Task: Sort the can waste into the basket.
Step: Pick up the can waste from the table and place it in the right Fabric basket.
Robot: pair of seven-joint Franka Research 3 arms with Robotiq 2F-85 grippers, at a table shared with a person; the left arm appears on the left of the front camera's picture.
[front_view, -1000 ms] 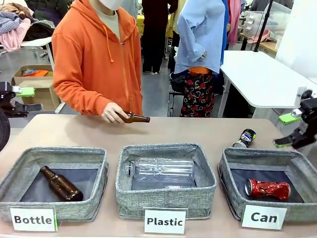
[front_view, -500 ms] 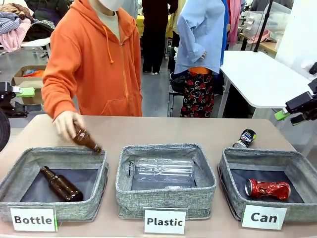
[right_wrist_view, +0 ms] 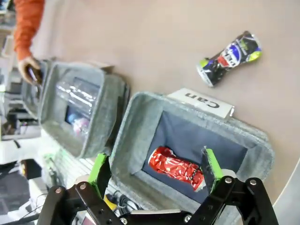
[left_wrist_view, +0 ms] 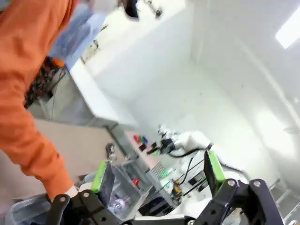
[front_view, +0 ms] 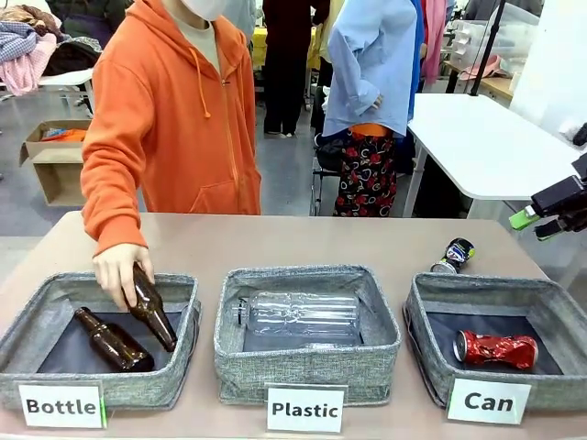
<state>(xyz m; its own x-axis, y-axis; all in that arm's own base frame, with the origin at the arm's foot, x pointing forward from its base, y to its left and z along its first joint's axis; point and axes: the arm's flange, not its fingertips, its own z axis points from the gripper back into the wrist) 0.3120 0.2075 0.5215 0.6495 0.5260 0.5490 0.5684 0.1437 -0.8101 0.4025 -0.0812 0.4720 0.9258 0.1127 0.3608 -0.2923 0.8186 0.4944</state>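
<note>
Now the left gripper (left_wrist_view: 157, 158) and right gripper (right_wrist_view: 154, 153) are gaping empty, the right's jaws framing a crushed shiny red can (right_wrist_view: 177, 168) in a grey woven "Can" basket (right_wrist_view: 140, 117).

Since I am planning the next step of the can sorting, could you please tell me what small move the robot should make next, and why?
Probably the right end effector, open and raised at the right, should reach down toward the dark can lying on the table behind the Can basket. The red can is already inside, so only this one is left.
</note>
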